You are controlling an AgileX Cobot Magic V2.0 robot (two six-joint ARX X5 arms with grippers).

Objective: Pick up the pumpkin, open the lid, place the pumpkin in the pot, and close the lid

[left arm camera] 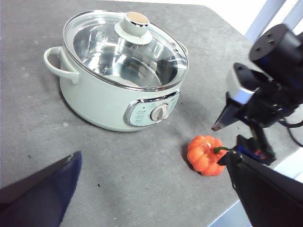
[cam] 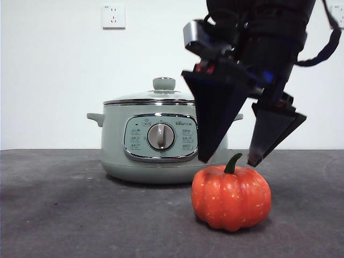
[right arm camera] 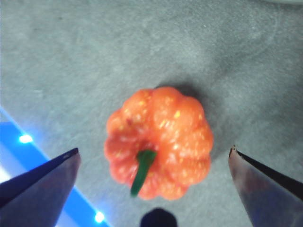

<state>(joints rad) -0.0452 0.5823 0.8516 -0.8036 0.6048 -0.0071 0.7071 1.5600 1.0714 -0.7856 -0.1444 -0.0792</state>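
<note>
Hovering right gripper (cam: 228,161), jaws spread wide, directly above the pumpkin (cam: 231,198) beside the lidded pot (cam: 156,145)

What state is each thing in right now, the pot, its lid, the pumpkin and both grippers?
pot: upright on table, empty inside
lid: closed on pot
pumpkin: on table, stem up, not gripped
right gripper: open, directly above pumpkin
left gripper: open, holding nothing, away from the pot

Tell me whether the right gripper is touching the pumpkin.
Apart. In the right wrist view the right gripper has its jaws spread wide, with bare table showing between each tip and the pumpkin. The front view shows both tips above it.
</note>
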